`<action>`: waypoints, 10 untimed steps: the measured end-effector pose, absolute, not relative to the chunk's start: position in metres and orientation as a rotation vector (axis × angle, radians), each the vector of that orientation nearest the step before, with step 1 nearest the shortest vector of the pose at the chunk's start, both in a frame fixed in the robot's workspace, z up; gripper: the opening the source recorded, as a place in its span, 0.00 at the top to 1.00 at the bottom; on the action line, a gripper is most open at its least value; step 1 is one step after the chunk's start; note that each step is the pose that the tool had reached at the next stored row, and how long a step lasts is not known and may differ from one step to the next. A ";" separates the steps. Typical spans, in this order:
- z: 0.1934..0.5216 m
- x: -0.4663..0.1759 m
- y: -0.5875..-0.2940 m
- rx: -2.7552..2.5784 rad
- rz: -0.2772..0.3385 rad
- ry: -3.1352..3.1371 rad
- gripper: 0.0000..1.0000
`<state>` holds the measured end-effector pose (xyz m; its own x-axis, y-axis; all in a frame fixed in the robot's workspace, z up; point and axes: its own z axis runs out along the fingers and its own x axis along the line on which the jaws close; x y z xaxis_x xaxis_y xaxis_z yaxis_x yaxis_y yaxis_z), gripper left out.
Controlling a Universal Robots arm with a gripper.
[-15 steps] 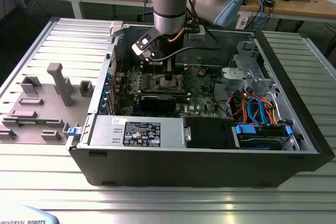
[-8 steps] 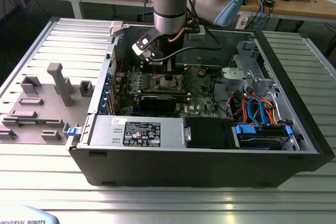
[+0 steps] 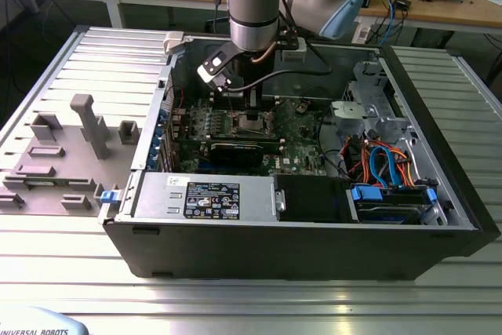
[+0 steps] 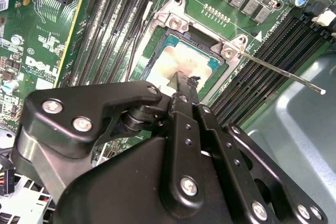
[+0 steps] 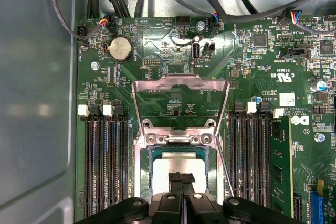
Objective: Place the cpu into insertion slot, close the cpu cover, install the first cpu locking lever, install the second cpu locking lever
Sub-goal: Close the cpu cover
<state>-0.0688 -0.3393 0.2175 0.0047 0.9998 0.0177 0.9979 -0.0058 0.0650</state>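
Fingers (image 5: 176, 182) squeezed narrow, no gap showing, and the gripper (image 4: 185, 83) tip is down right over the cpu (image 5: 178, 161), touching or just above, can't tell. The cpu lies flat in the insertion slot (image 5: 140, 171), silver top up. Just beyond, the cpu cover (image 5: 181, 83) is flipped open on its hinge. A thin locking lever (image 4: 283, 74) angles out across the memory slots (image 4: 286, 35), all inside the open computer case (image 3: 314, 253)

I see the black metal computer case (image 3: 314, 250) from high and far off in the exterior view. Both wrist views look down close at its green circuit board (image 4: 44, 51) (image 5: 157, 45), sharing the square silver-rimmed socket (image 4: 176, 20) (image 5: 142, 148).
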 end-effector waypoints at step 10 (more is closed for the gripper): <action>0.216 -0.067 -0.339 2.243 0.006 2.229 0.89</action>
<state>-0.0674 -0.3393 0.2163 0.0060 0.9998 0.0172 0.9999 -0.0058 -0.0120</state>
